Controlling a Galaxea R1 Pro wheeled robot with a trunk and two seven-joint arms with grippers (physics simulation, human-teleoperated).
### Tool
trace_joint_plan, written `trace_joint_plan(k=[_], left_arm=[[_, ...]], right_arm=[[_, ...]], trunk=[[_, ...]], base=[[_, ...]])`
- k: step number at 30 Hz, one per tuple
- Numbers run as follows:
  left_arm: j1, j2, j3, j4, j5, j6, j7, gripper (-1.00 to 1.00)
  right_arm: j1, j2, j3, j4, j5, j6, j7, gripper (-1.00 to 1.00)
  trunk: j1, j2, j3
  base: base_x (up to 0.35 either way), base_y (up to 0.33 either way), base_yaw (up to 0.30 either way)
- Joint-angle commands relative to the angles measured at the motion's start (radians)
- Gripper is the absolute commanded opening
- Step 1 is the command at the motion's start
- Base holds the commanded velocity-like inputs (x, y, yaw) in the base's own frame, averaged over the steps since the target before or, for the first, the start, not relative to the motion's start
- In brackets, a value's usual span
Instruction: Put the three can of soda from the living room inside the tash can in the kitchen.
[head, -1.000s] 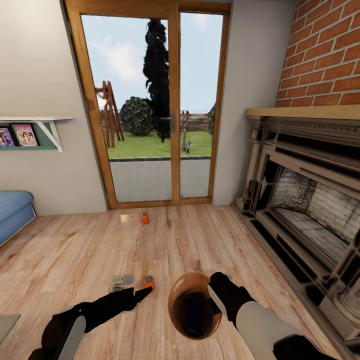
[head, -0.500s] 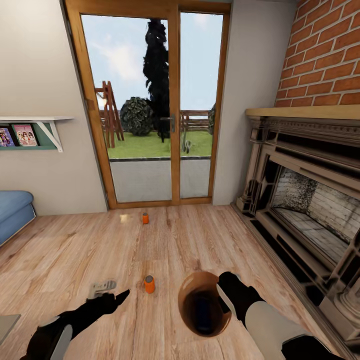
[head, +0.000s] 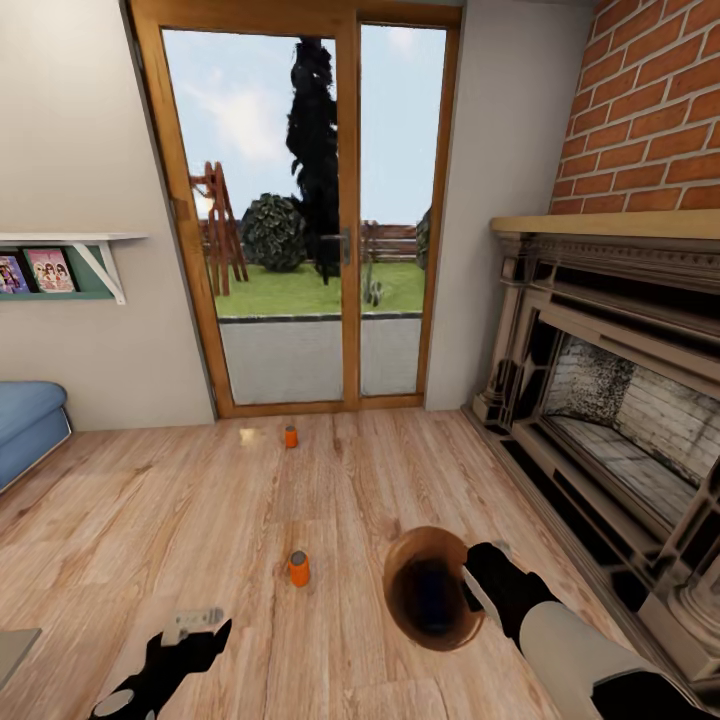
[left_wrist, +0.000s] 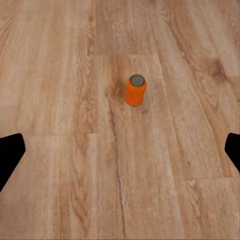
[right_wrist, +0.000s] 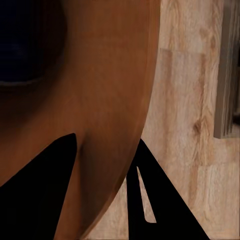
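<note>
Wood floor (head: 180, 510), fireplace (head: 610, 400), glass doors (head: 300, 210)

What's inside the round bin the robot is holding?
Inside the trash can, held at its rim by the right claw, lies a dark blue soda can against the orange-brown wall. The rim hides part of the bottom, so anything else there can't be seen.

standing upright on the plank floor (head: 150, 500): two orange soda cans (head: 298, 568), (head: 290, 436); right claw (head: 478, 585) gripping the trash can (head: 432, 600) rim, blue can (head: 432, 598) lying inside.
</note>
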Motion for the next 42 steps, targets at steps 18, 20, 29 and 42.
trace_joint_plan(k=[18, 20, 29, 42], left_arm=[[0.0, 0.0, -0.092, 0.085, -0.014, -0.228, 0.004, 1.0], [0.0, 0.0, -0.094, 0.095, -0.013, -0.245, 0.003, 1.0], [0.001, 0.001, -0.096, 0.126, -0.013, -0.279, 0.006, 1.0], [0.0, 0.001, -0.091, 0.204, -0.007, -0.327, 0.007, 1.0]], right_arm=[[0.007, -0.056, 0.002, 0.004, 0.025, -0.244, 0.156, -1.0], [0.008, -0.063, 0.002, 0.005, 0.025, -0.26, 0.157, -1.0], [0.045, -0.099, -0.017, 0.007, -0.009, -0.322, 0.16, -1.0], [0.097, -0.11, -0.027, 0.007, -0.019, -0.423, 0.157, -1.0]], trunk=[[0.0, 0.0, 0.0], [0.0, 0.0, 0.0], [0.0, 0.0, 0.0], [0.0, 0.0, 0.0]], base=[[0.0, 0.0, 0.0], [0.0, 0.0, 0.0], [0.0, 0.0, 0.0], [0.0, 0.0, 0.0]])
